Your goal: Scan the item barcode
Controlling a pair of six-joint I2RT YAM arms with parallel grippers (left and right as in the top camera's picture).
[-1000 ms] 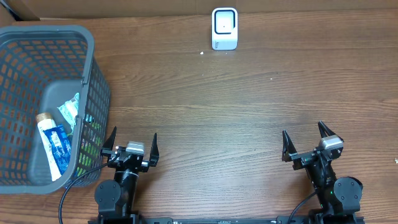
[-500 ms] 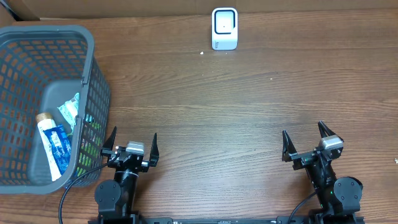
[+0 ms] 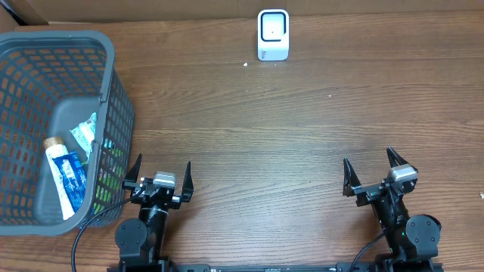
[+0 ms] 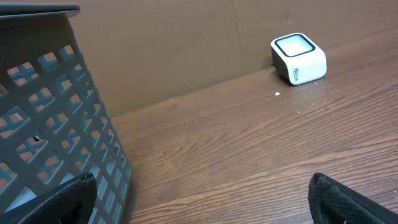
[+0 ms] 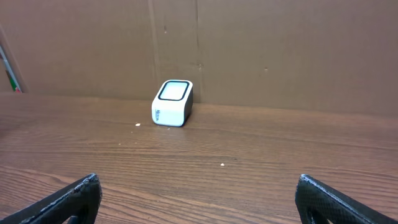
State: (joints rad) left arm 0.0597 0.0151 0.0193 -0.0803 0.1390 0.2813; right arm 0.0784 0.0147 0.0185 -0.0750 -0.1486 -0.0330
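Far left: grey basket [image 3: 113, 83] on the table [image 3: 249, 136]. Inside lies a white-and-blue tube [image 3: 64, 177], and just beside it what may be a green-white packet [image 3: 85, 136]; the mesh hides part of it.
Left gripper [image 3: 162, 170]: near the basket, jaws wide apart, empty.
Scanner [image 3: 273, 34]: far edge, middle, well apart from both arms.
Right gripper [image 3: 369, 162]: jaws wide apart, empty.

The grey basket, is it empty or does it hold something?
Not empty. In the overhead view a blue-and-white tube and a green packet lie inside the grey basket.
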